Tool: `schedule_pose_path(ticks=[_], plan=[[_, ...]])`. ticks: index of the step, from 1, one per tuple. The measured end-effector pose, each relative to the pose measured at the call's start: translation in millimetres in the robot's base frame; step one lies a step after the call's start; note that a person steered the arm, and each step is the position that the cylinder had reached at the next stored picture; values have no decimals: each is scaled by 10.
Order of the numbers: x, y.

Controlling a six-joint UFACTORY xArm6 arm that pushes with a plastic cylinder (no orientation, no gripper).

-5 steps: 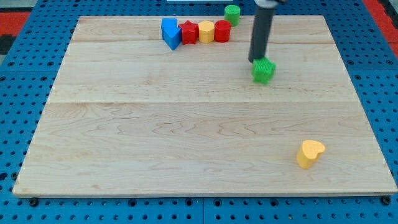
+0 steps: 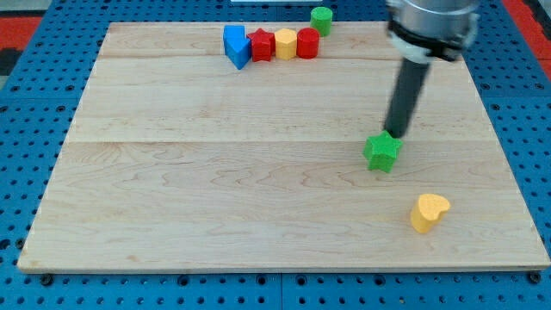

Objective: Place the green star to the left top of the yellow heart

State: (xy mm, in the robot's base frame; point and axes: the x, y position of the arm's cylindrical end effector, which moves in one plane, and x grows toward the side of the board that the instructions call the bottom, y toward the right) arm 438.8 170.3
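A pale wooden tabletop (image 2: 215, 189) fills most of the view, resting on a blue pegboard base (image 2: 26, 284). Near the view's top, left of centre, five blocks sit in a tight row touching one another: a blue cube (image 2: 235, 46) with a blue triangle in front of it, then a red star (image 2: 262, 44), a yellow block (image 2: 285, 43) and a red block (image 2: 307, 42). Just to the right of that row and slightly higher, at the tabletop's top edge, stands a small green block (image 2: 322, 18), close to the red block.

Further right, the green star (image 2: 382, 152) lies by itself right of the tabletop's centre. The arm has no fingers, only a dark rod coming down from the view's top right; my tip (image 2: 395, 135) touches the star's upper right edge.

The yellow heart (image 2: 429, 212) lies below and to the right of the green star, near it but not touching.
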Motion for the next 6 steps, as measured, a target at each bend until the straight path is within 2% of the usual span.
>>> schedule_pose_path(ticks=[1,2,3,4,5,6], plan=[[0,322],[-411,231],[4,-290],[457,215],[386,234],[117,-205]])
